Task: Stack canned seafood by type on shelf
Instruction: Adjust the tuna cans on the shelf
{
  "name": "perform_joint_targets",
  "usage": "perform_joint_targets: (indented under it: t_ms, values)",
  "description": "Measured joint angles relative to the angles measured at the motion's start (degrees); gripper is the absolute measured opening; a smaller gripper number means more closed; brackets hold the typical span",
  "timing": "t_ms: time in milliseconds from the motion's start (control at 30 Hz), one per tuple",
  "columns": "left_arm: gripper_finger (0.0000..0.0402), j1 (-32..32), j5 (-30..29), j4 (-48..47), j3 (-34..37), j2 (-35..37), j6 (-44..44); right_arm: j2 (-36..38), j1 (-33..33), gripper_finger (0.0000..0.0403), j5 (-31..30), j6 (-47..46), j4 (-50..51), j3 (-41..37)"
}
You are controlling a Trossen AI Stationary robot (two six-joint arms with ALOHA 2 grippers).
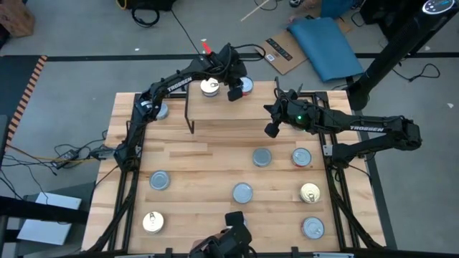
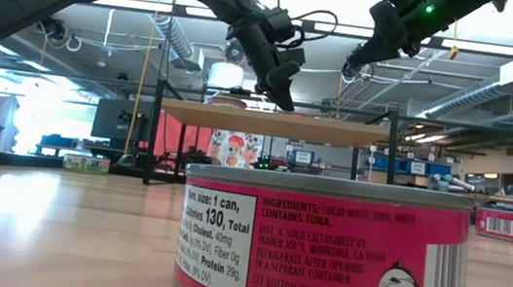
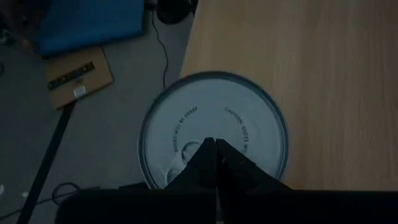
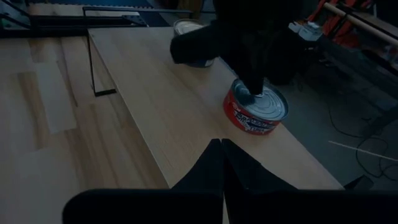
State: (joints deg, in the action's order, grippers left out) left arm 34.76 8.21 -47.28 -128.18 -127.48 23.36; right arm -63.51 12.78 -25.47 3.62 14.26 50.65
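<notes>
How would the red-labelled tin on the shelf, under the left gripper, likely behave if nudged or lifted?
The red-labelled tin sits flat and squat on the shelf, so it would probably slide rather than tip. Its metal body looks rigid, and a sealed tin likely feels heavy for its size. It stands close to the shelf's edge, so a nudge from the shut left gripper might drop it off.

Your left gripper (image 1: 234,94) points down with fingers (image 3: 214,163) pressed together, its arm stretched across from the left. Your right gripper (image 1: 272,130), also closed, hovers just right of it, tilted toward it.
</notes>
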Motion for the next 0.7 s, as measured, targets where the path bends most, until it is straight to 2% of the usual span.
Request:
perform_joint_targets:
  t_ms: [367,700]
  values:
    - [0.0,-0.4,1.1,3.5,-0.2,-2.3,-1.4,0.0,0.0,0.0003,0.0,0.6,0.0,0.0]
    - [0.0,-0.3,-1.1,-0.8,-0.2,-1.3,-1.5,0.0,0.0,0.0003,0.0,1.4,0.0,0.0]
